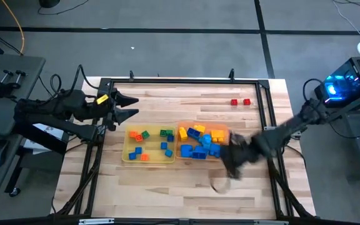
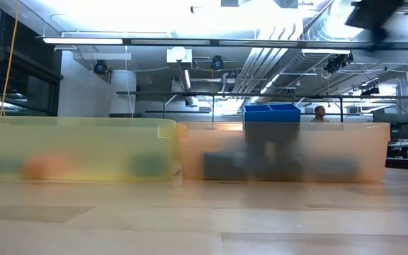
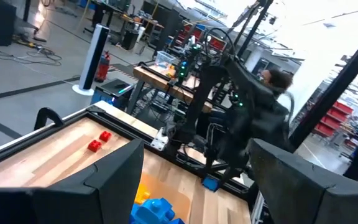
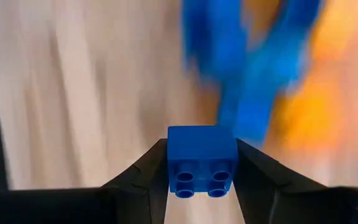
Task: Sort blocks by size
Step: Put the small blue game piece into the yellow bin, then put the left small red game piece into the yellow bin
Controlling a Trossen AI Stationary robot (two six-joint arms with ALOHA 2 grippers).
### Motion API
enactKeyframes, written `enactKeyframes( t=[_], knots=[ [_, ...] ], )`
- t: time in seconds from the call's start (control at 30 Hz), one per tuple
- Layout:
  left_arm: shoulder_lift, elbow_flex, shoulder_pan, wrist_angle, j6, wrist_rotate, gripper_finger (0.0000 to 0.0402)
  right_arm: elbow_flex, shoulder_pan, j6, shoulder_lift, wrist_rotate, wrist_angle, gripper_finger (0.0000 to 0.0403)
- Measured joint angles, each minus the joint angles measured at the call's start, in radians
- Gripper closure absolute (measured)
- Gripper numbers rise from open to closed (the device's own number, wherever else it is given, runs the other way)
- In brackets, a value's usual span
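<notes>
My right gripper (image 1: 231, 159) is shut on a blue block (image 4: 202, 160) by the right end of the orange tray (image 1: 225, 134), over the wood table. The orange tray holds several blue and yellow larger blocks (image 1: 200, 142). The yellow tray (image 1: 127, 155) beside it holds several tiny blocks (image 1: 150, 142) in orange, blue and green. Two red blocks (image 1: 240, 102) lie on the table at the far right and also show in the left wrist view (image 3: 99, 141). My left gripper (image 1: 135, 106) is open and empty, above the table beyond the yellow tray's far left corner. My right gripper pinches the blue block by two opposite sides (image 4: 170, 163) between its two fingers (image 4: 148, 177). The block's face with four round marks (image 4: 201, 182) is turned toward the wrist camera. The block's far end sticks out past the fingertips, with the blurred table beyond it.
A black frame (image 1: 186, 81) borders the wooden table top. The two trays stand side by side in the middle, and in the low view their see-through walls (image 2: 76, 149) blur the sight of what is inside. Bare wood lies in front of and behind the trays.
</notes>
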Motion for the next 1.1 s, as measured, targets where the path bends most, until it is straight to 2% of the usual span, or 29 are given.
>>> enactKeyframes(
  t=[0.1, 0.23, 0.33, 0.43, 0.53, 0.7, 0.8, 1.0, 1.1],
  knots=[
    [0.006, 0.000, 0.000, 0.001, 0.000, -0.003, 0.0122, 0.067, -0.162, -0.232, 0.034, 0.065, 0.205, 0.0268],
    [0.015, 0.000, 0.000, 0.001, -0.013, -0.003, 0.0122, 0.135, -0.306, -0.468, 0.164, 0.016, 0.525, 0.0268],
    [0.021, 0.000, 0.000, 0.002, -0.026, -0.003, 0.0122, 0.203, -0.367, -0.535, 0.294, -0.051, 0.702, 0.0268],
    [0.021, 0.000, 0.000, 0.002, -0.028, -0.003, 0.0122, 0.281, -0.399, -0.528, 0.408, -0.105, 0.772, 0.0268],
    [0.021, 0.000, 0.000, 0.002, -0.046, -0.004, 0.0122, 0.366, -0.414, -0.536, 0.494, -0.122, 0.775, 0.0250],
    [0.021, 0.000, 0.000, 0.002, -0.046, -0.007, 0.0122, 0.491, -0.420, -0.618, 0.565, -0.124, 0.723, 0.0129],
    [0.021, 0.000, 0.000, 0.001, -0.045, -0.011, 0.0122, 0.561, -0.429, -0.700, 0.565, -0.113, 0.608, 0.0081],
    [0.021, 0.000, 0.000, 0.000, -0.026, -0.042, 0.0122, 0.621, -0.505, -0.733, 0.532, -0.084, 0.294, 0.0064],
    [0.021, 0.000, 0.000, -0.004, -0.024, -0.046, 0.0122, 0.534, -0.571, -0.732, 0.456, -0.082, 0.181, 0.0063]
  ],
)
